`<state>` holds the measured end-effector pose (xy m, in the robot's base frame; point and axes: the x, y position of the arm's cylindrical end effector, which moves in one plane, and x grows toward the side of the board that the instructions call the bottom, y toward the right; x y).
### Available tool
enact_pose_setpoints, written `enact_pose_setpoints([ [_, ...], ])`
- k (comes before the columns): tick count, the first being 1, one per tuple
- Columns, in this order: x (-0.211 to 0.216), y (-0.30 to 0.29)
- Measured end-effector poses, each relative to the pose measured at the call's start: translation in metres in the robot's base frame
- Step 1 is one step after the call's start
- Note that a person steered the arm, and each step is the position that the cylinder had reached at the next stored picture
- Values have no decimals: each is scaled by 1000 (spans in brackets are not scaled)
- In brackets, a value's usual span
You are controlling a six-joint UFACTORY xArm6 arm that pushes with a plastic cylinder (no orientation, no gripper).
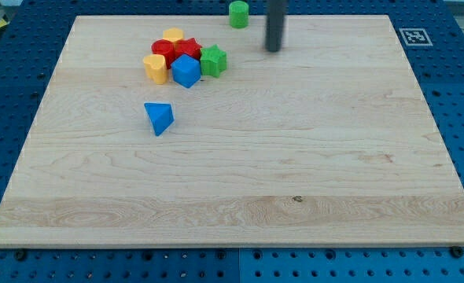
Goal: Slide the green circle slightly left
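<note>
The dark rod comes straight down from the view's top, upright, and my tip (274, 49) rests on the wooden board (240, 181) near its top edge. The rod has nothing to open or close; my tip touches no block and stands alone on bare wood.

The green circle (238, 13), a short cylinder, sits at the board's top edge, to the left of my tip and slightly higher in the view, near it but apart.

There are eight blocks in all. Two are green: the circle and a green star (213, 60). Two are blue: a blue cube (185, 71) and a blue triangle (159, 117), which lies alone below the others. Two red blocks (174, 52) and two yellow ones (156, 68), one in front and one behind, are packed with the star and the cube in a tight cluster at the board's upper left, well apart from my tip. Their exact shapes are hard to make out.
</note>
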<state>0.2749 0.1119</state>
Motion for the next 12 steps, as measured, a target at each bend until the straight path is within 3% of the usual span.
enact_pose_setpoints([
  [1,-49,65],
  [2,-84,65],
  [4,-84,58],
  [7,-82,-94],
  [10,-83,-181],
  [12,-70,-194],
])
